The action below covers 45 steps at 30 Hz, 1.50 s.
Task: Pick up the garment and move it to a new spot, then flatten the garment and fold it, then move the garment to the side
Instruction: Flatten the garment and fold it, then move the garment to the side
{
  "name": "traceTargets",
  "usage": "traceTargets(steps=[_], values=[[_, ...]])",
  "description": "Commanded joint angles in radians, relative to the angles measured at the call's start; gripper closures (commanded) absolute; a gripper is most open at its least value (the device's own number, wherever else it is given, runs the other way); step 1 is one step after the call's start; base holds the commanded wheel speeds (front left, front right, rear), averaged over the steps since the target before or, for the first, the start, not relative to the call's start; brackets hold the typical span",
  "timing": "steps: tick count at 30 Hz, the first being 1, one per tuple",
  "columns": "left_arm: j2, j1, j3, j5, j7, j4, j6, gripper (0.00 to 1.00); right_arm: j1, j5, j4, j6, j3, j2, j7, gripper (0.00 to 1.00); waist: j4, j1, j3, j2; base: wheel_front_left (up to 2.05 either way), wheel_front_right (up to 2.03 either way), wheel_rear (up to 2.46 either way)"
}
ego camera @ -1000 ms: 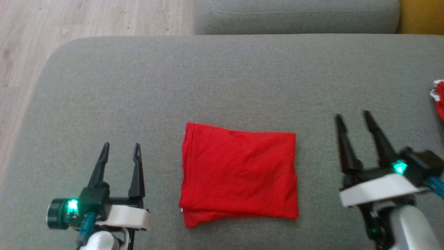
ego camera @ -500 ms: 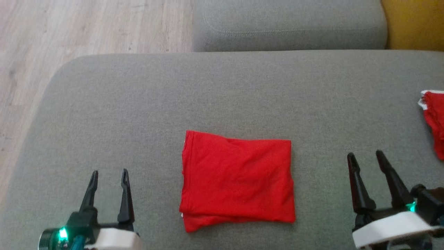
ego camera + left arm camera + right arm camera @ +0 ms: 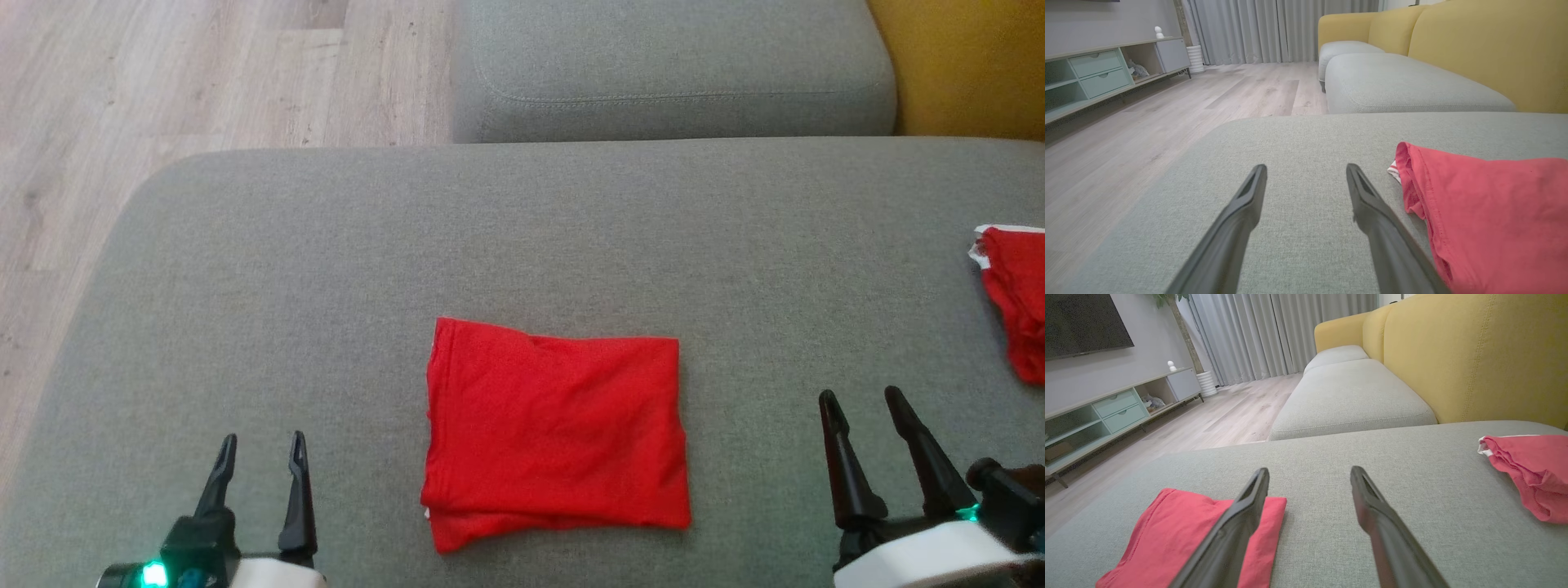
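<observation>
Red garment [image 3: 555,437] lies folded on grey sofa cushion [image 3: 326,269] — left hand [image 3: 263,441], right hand [image 3: 861,396] flank it, both spread, empty. Likely remaining: grasp edge, shift it aside intact.

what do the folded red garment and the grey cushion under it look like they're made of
Folded red garment: probably a thin, matte cotton-type jersey, going by its soft creases and stitched hem. Grey cushion: woven upholstery fabric, matte, with a fine heathered weave; the fibre itself cannot be told.
</observation>
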State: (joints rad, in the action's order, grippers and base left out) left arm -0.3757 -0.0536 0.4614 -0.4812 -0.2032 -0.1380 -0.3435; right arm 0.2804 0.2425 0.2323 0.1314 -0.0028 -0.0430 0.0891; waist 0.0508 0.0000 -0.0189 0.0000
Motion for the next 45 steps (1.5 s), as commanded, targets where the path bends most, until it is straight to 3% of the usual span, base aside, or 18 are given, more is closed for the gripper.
traceTargets(steps=[1,22,29,34,45], values=[[-0.028,0.039,-0.028,0.013,0.002,0.027,-0.006,0.0,-0.029,0.007,0.036,-0.001,0.02,-0.007,0.002,0.0,0.0,0.0,0.001,0.0,0.0,0.0,0.0],[-0.041,0.06,-0.004,0.023,0.028,0.039,-0.016,0.0,-0.047,-0.007,0.039,-0.001,0.023,-0.007,0.019,0.0,-0.003,0.0,0.014,0.0,0.0,0.0,0.0],[-0.031,0.119,0.007,0.045,0.014,0.056,-0.014,0.0,-0.092,-0.028,0.02,-0.001,0.045,-0.007,0.061,0.0,0.038,0.0,0.077,0.0,0.0,0.0,0.0],[-0.005,0.182,0.022,0.059,-0.004,0.053,0.001,0.0,-0.132,-0.045,-0.059,-0.001,0.079,-0.007,0.098,0.0,0.088,0.0,0.131,0.0,0.0,0.0,0.0],[0.074,0.274,0.034,0.084,-0.051,0.007,0.032,0.0,-0.269,0.019,-0.453,-0.001,0.132,-0.007,0.148,0.0,0.192,0.0,0.187,0.0,0.0,0.0,0.0]])
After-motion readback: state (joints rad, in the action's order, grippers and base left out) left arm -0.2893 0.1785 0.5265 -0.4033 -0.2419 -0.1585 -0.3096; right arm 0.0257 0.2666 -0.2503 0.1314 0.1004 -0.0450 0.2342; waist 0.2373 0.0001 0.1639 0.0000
